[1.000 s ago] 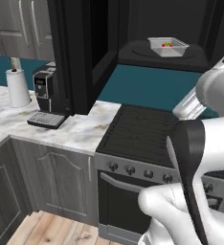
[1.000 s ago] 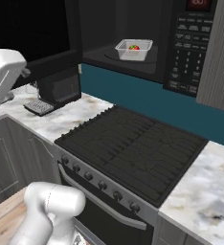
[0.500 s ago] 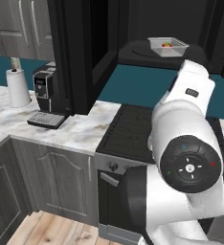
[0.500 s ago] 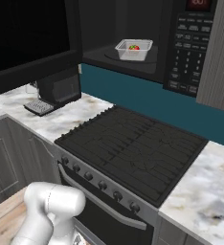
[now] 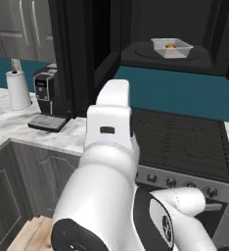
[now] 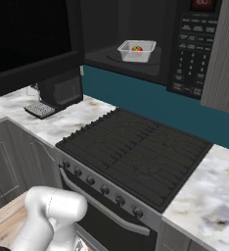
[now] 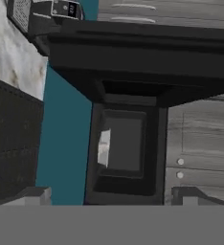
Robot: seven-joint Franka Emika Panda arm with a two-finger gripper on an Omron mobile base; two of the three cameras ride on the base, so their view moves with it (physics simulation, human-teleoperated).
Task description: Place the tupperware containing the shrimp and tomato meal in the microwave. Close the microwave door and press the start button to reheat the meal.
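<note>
One swung-out microwave door (image 7: pixel 147 62) stretches lengthwise straight ahead of the end effector (image 7: pixel 111 196), fingers spread apart, gripping nothing.

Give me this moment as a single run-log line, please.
tupperware: inside microwave on turntable | meal: in tupperware | microwave door: open, swung left | gripper: open, empty, facing cavity | start button: unpressed

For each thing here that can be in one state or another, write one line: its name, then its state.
microwave door: swung open to the left.
microwave: open, cavity dark.
tupperware: uncovered, on the turntable inside the microwave.
shrimp and tomato meal: inside the tupperware.
gripper: open, holding nothing.
stove: no pots on it.
</note>
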